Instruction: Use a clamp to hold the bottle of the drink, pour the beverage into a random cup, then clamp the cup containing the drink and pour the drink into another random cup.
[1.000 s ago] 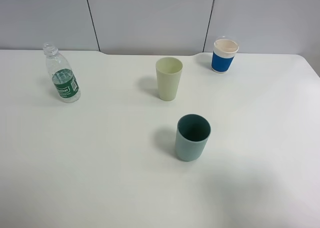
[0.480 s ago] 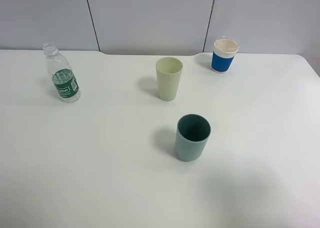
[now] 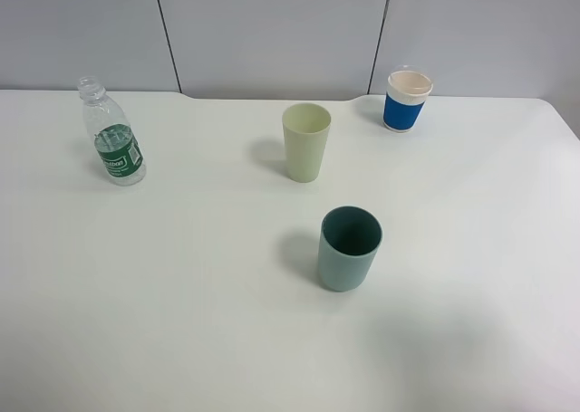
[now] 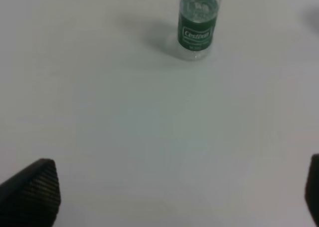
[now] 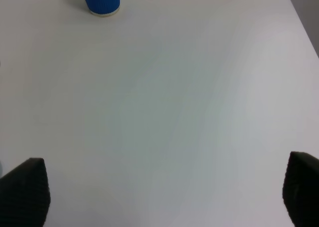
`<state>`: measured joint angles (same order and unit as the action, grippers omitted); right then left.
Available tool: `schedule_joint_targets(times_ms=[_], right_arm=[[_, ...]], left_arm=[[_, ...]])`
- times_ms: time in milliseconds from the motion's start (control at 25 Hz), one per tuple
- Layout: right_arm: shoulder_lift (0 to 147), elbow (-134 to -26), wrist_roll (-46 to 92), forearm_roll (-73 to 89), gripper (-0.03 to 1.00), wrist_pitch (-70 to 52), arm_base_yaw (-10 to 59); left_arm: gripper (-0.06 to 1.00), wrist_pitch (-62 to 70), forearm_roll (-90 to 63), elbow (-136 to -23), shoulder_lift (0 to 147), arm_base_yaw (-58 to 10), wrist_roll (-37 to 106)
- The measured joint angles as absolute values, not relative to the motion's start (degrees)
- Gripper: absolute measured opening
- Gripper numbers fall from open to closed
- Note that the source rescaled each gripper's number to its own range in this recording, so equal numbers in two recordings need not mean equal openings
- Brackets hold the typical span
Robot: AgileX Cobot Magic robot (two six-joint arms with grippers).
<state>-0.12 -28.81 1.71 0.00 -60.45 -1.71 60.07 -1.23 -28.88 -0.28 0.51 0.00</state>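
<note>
On left side of table [image 3: 181,303]: bottle [image 3: 115,145] standing upright.
Left gripper [image 4: 172,194]: hovering, jaws wide apart.
Right gripper [image 5: 162,189]: hovering, jaws apart, empty.

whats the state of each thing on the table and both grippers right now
bottle: upright, no cap on, free of both grippers
pale tumbler: upright, looks empty
teal cup: upright, looks empty
white cup with blue band: upright, contents unclear
left gripper: open, holding nothing
right gripper: open, holding nothing
</note>
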Motion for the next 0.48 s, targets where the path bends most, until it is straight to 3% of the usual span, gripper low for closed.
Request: schedule_joint_targets(times_ms=[480], right_arm=[[-0.12,-28.81,1.46,0.0,0.81,-60.45,-1.71]], left_arm=[[1.0,60.07,-1.23,-28.88,-0.28,0.51,0.0]])
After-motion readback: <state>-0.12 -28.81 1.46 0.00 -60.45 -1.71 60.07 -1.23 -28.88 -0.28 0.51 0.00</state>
